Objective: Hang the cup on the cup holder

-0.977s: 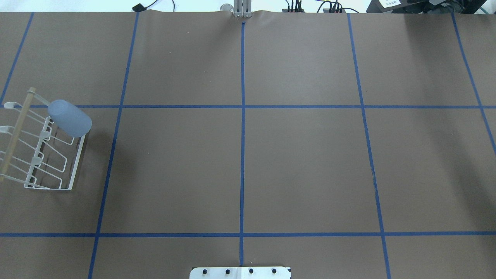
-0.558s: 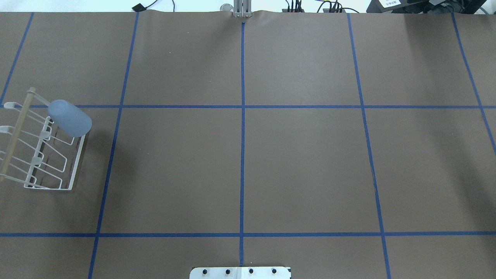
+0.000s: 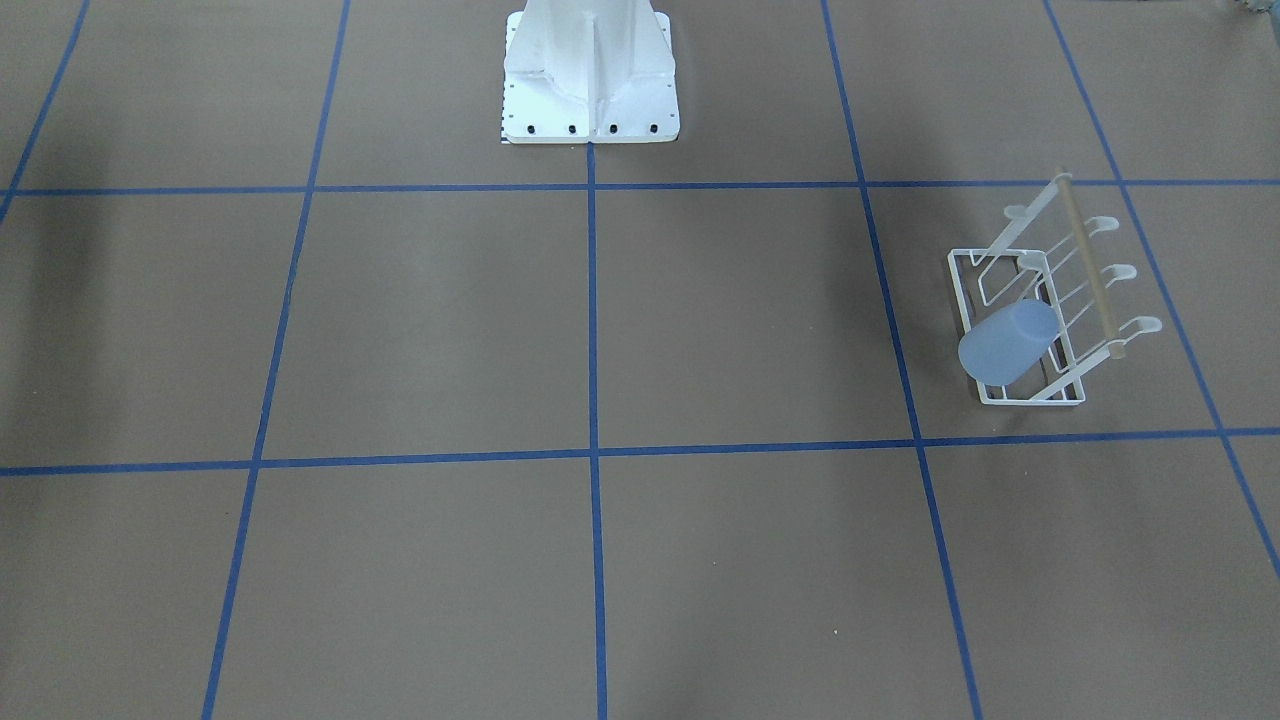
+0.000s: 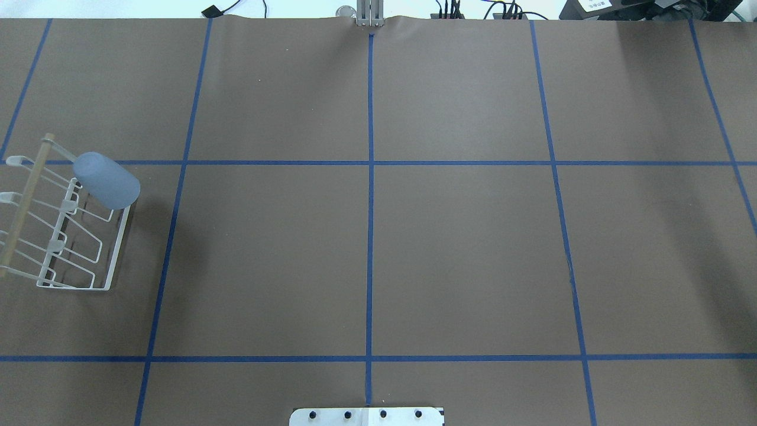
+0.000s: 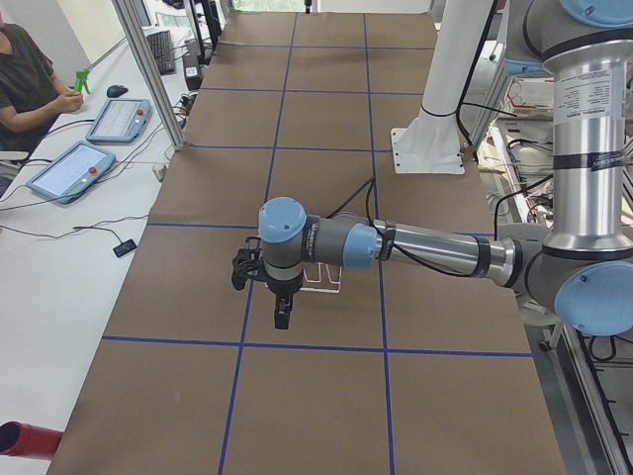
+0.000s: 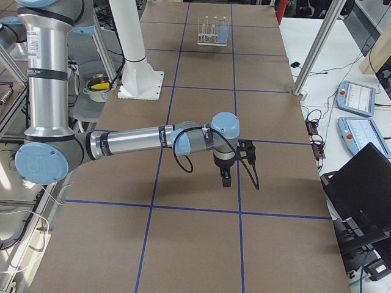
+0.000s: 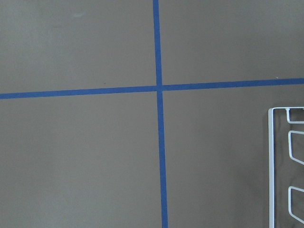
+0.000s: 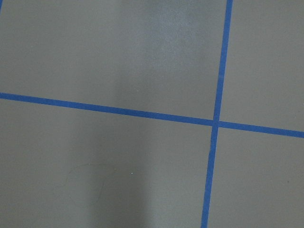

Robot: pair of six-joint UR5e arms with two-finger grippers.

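On the cup holder (image 4: 68, 205) the cup (image 4: 106, 180) hangs, apart from the left hand (image 5: 282, 315)

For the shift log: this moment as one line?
cup: hung tilted on cup holder prong | left gripper: beside cup holder, state unclear | right gripper: over table, state unclear | task: looks done

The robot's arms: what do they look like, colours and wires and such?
The left arm and the right arm are silver-grey metal tubes with pale blue caps on rounded joints. A thin black cable loops along each forearm. The left gripper and the right gripper are black. Wrist lettering is too small to read.
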